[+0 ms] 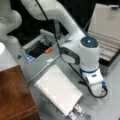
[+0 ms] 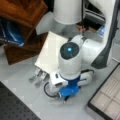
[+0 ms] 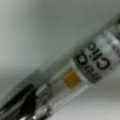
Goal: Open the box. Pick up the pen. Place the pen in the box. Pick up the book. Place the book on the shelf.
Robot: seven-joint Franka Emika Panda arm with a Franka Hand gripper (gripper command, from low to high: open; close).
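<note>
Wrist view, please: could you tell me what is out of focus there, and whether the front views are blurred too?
Wrist view: a clear labelled tube crosses the frame, soft throughout, its lettering smeared. Both front views: edges soft; the book bleaches to near-white, the metal clips at its bottom edge are smudged, and the arm's blue light carries a halo.

Both front views are showing soft, blurred edges throughout, under even, diffuse light. The grey table [image 1: 110, 105] is reading pale and evenly lit, with only faint shadows lying beneath the book [image 1: 58, 88] and the arm. A blue indicator light is glowing on the arm's joint in both front views. The background behind the arm is falling into near black. The wrist view is sitting far out of focus, its printed lettering smeared against a washed-out grey ground.
</note>
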